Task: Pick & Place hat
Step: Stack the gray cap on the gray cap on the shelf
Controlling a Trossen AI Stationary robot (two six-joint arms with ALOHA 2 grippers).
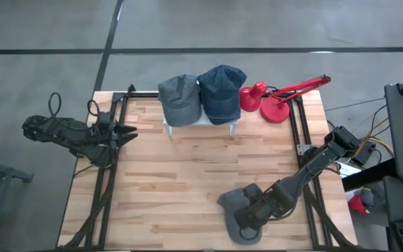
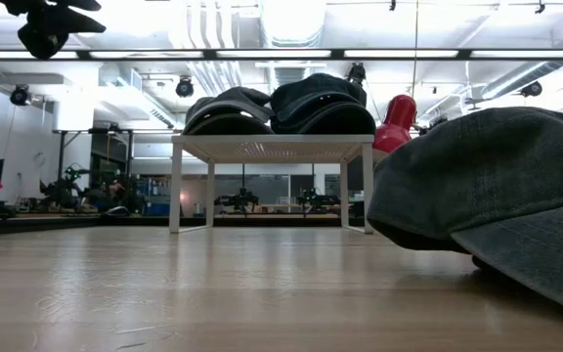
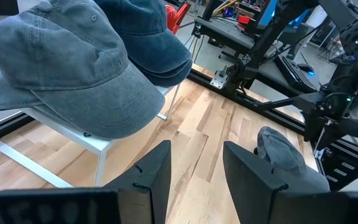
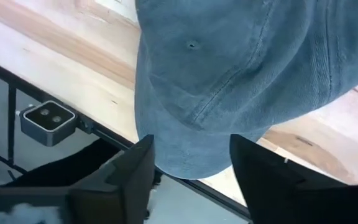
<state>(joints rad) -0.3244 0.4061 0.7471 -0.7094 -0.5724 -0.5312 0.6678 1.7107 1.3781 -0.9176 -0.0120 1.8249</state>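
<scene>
Right gripper (image 1: 247,218), fingers spread, sits over the grey hat (image 1: 238,208) lying on the table (image 1: 180,182) at its near right. Left gripper (image 1: 126,133), fingers also parted, waits at the far left edge. Two more caps (image 1: 201,96) rest on a white stand (image 1: 233,124) beside a red lamp (image 1: 278,101) at the far side.

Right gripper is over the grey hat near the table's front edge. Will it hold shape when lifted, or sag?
The grey hat looks like soft washed cotton, so the crown will probably sag. Its brim looks stiffer. Likely light. The right gripper straddles the brim, open.
</scene>
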